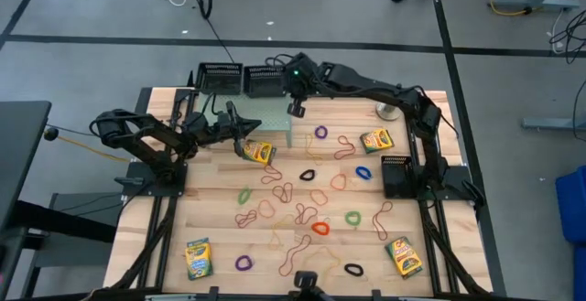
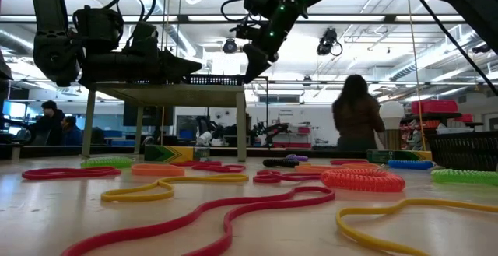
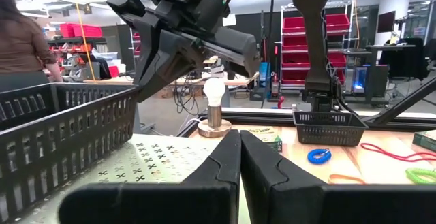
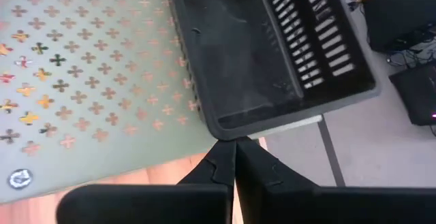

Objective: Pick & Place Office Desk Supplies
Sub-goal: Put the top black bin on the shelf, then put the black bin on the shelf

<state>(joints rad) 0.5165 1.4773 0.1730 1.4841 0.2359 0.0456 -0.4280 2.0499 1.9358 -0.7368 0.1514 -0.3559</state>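
Many rubber-band loops (image 1: 311, 200) lie scattered over the wooden table, and several show close up in the low view (image 2: 210, 209). Four yellow-and-green crayon boxes lie flat on the table (image 1: 259, 152), (image 1: 376, 140), (image 1: 197, 258), (image 1: 404, 255). My left gripper (image 1: 238, 129) (image 3: 240, 139) is shut and empty. It points level toward the table's right, just above a grey-green perforated shelf (image 3: 163, 156). My right gripper (image 1: 298, 107) (image 4: 235, 142) is shut and empty. It points down at the corner of a black mesh tray (image 4: 272, 54) that stands on that shelf. My right gripper's shut fingertips (image 4: 221, 152) come from above at the tray's corner rim (image 4: 228, 130), where the tray meets the shelf's edge. Whether they touch the rim I cannot tell. My left gripper touches nothing.
Two black mesh trays (image 1: 220, 77) (image 1: 265, 80) stand on the shelf's far part (image 1: 270, 123). A third tray (image 1: 396, 175) sits near the right arm's base. The white ball-topped stand (image 3: 214, 108) is at the far right. People stand in the room beyond the table (image 2: 358, 120).
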